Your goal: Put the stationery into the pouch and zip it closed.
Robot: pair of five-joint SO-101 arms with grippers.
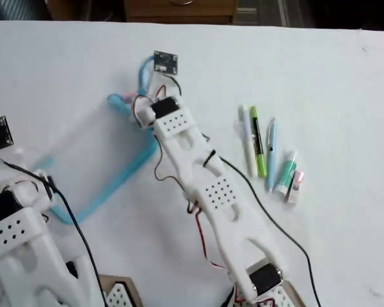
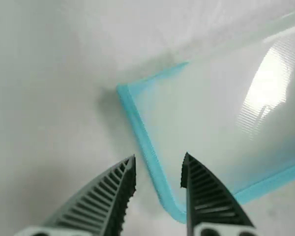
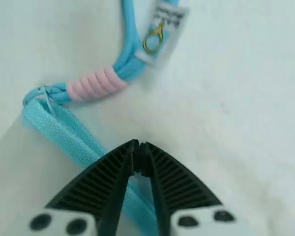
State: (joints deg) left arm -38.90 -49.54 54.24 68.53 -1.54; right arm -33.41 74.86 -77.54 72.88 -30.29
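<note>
Table: pouch edge between left fingers

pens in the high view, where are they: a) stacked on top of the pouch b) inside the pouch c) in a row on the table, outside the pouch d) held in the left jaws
c: the pens lie side by side on the table, apart from the pouch.

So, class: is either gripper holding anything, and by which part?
The right gripper is shut on the pouch at its blue zip edge, near the pink strap wrap. The left gripper is open over a pouch corner, holding nothing.
</note>
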